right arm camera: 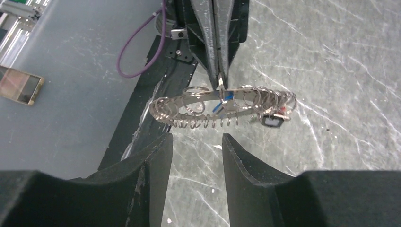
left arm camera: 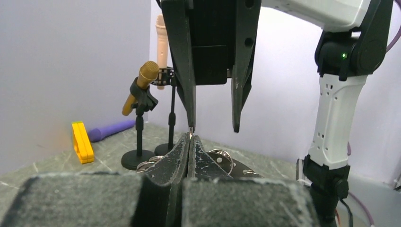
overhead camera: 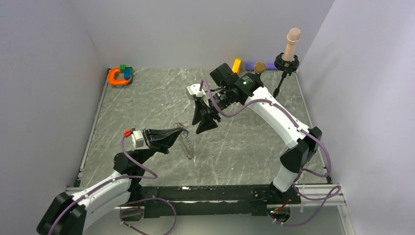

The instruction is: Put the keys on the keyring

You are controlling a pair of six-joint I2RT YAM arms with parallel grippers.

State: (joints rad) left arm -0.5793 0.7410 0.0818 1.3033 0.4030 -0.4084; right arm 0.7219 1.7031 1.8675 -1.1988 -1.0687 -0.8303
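Counter: grey stone-patterned slab with pale veins, enclosed by plain white walls on three sides.

Orange horseshoe-shaped plastic toy: laid flat in the far left corner. A small green block and a small blue block are seen touching its open end.

Yellow plastic bar: set at the far edge, just beside a purple cylinder lying flat.

Gold-headed toy microphone: clipped, tilted, in a short black stand.

Pale beige toy microphone: held upright in a taller black stand near the far right corner.
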